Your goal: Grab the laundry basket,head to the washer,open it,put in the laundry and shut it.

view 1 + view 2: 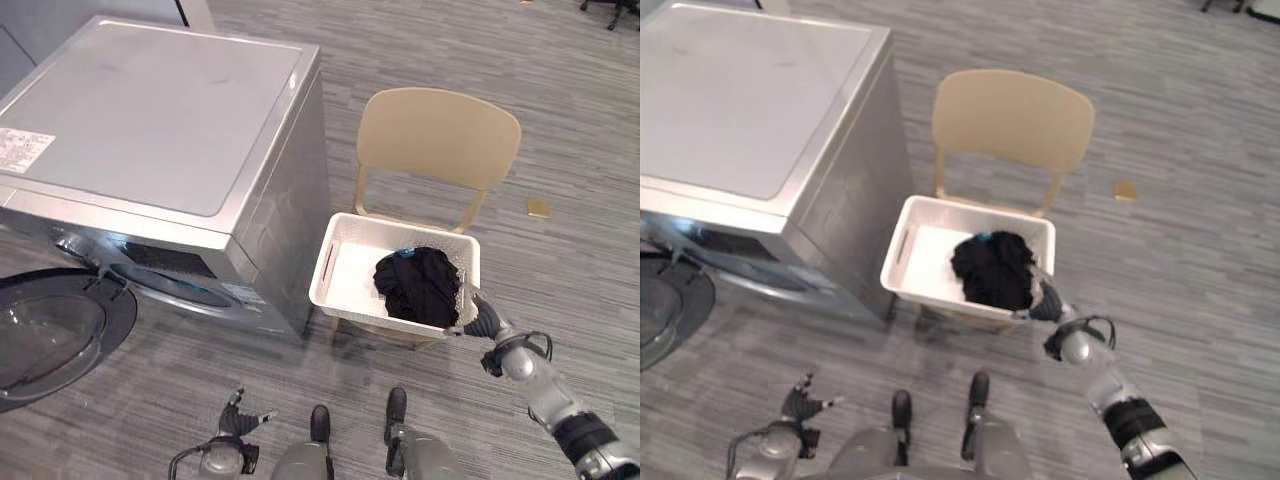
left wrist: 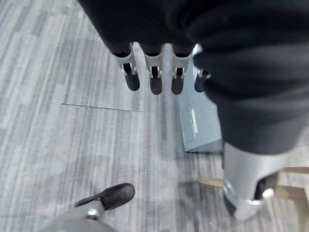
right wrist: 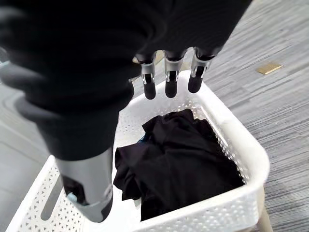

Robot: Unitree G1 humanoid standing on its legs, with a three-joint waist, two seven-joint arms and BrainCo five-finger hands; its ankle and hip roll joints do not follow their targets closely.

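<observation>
A white perforated laundry basket (image 1: 400, 222) stands on the seat of a beige chair (image 1: 437, 135), with a heap of black laundry (image 1: 418, 285) in its right half. My right hand (image 1: 483, 321) is at the basket's near right corner. In the right wrist view its fingers (image 3: 166, 79) reach out straight above the basket's rim (image 3: 251, 159) and the laundry (image 3: 178, 154), holding nothing. The silver washer (image 1: 150, 120) stands left of the chair, its round door (image 1: 50, 335) swung open at the lower left. My left hand (image 1: 235, 425) hangs low over the floor, fingers (image 2: 155, 77) straight.
The washer's side is close to the basket's left end. A small tan object (image 1: 538, 207) lies on the grey carpet right of the chair. Open carpet stretches to the right and in front of the chair.
</observation>
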